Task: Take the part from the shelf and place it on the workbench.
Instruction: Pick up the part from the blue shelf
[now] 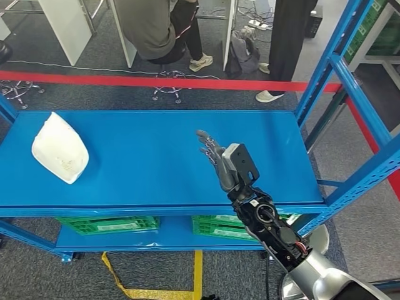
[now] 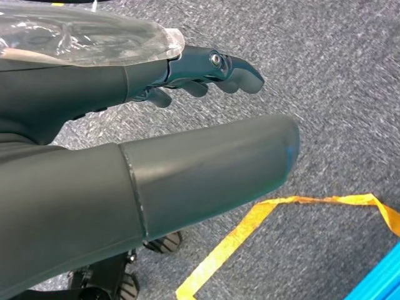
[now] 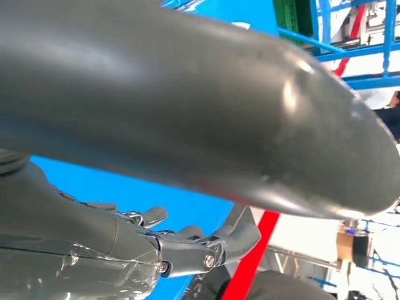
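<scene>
While the right hand [image 1: 218,159] hovered low and right of centre in the head view, fingers [image 1: 206,145] spread and holding nothing, the white part [image 1: 60,155] lay on the blue shelf [image 1: 160,162] well apart at the frame's left, its long axis slanting from upper left to lower right. The left hand [image 2: 141,169] hung over carpet, fingers loosely extended, empty. Which hand was nearer could not be settled. Beyond, two people were cut off at the top edge.
</scene>
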